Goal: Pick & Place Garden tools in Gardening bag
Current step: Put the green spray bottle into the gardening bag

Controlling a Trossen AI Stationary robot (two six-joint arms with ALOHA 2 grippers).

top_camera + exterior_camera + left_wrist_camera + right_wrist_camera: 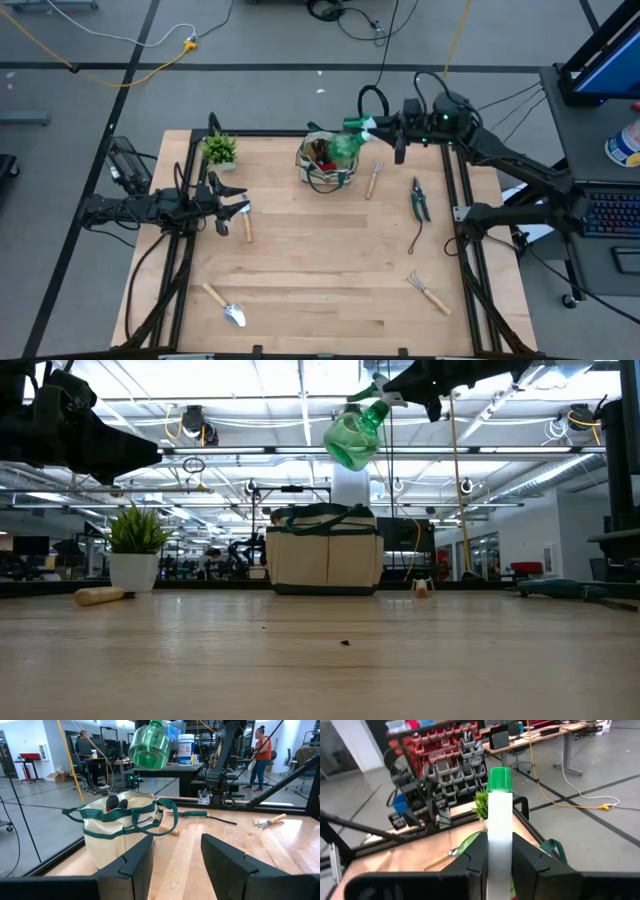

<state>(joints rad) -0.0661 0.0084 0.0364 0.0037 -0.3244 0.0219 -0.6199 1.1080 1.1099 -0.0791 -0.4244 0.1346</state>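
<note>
The green spray bottle [347, 146] with its white nozzle hangs in the air over the beige gardening bag [327, 163], which stands at the table's far middle. My right gripper [384, 127] is shut on the bottle, just right of the bag. The bottle also shows above the bag in the low view [352, 436]. A red-black glove [116, 802] sticks out of the bag. My left gripper [176, 855] is open and empty at the table's left side [236, 207], facing the bag [120, 827]. My right gripper pinches the bottle's white nozzle head [500, 827] between its two fingers [472, 857], one on each side. The fingers reach in about level from the table's right side. The bottle's green body [350, 442] hangs tilted below the gripper, clear of the bag.
A small potted plant [219, 150] stands at the far left. A wooden-handled tool [247, 229] lies by my left gripper. A fork [374, 179] and green-handled shears [420, 198] lie right of the bag. A hand rake [428, 291] and a trowel [225, 305] lie near the front.
</note>
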